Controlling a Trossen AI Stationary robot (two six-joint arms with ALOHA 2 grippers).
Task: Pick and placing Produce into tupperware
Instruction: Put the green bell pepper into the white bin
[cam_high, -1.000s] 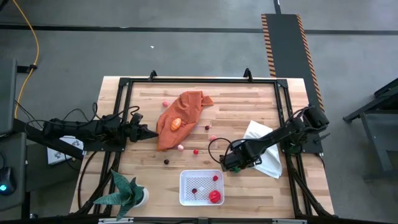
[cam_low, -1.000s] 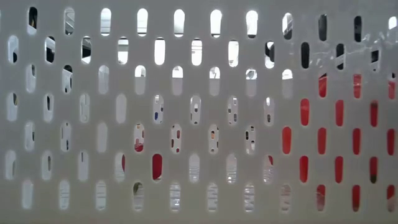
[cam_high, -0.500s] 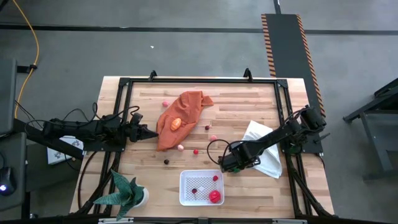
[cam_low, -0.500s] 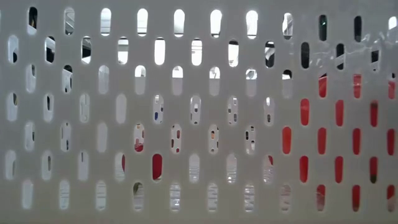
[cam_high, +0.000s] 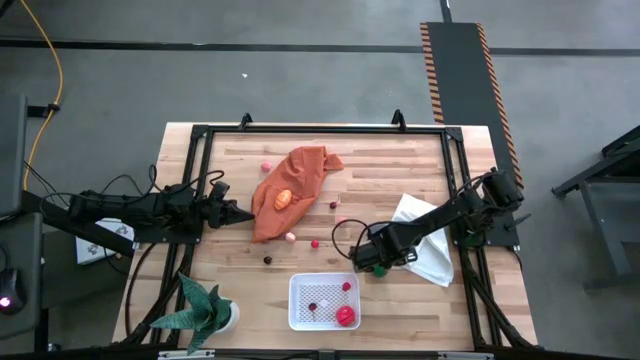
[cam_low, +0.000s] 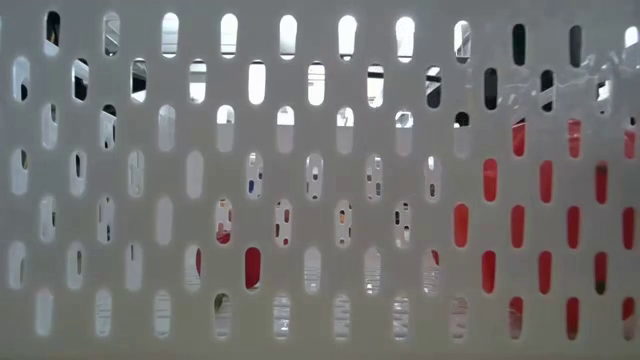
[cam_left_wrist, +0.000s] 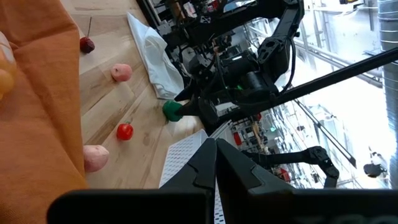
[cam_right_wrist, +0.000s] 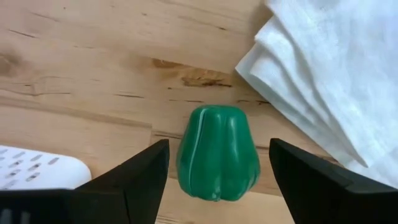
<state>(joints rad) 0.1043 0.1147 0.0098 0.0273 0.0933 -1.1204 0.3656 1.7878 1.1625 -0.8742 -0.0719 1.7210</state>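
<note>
A green toy pepper lies on the wood near the white folded cloth. My right gripper points down over it, open, one finger on each side and a gap to both. The high view shows this gripper just beyond the white tupperware, which holds a red piece and small berries. More produce lies loose: a pink piece, a red one, a dark one. My left gripper waits shut at the table's left, beside the orange cloth.
An orange piece rests on the orange cloth. A potted plant stands at the near left corner. A black frame runs round the table. In the low view the tupperware's slotted wall fills the picture.
</note>
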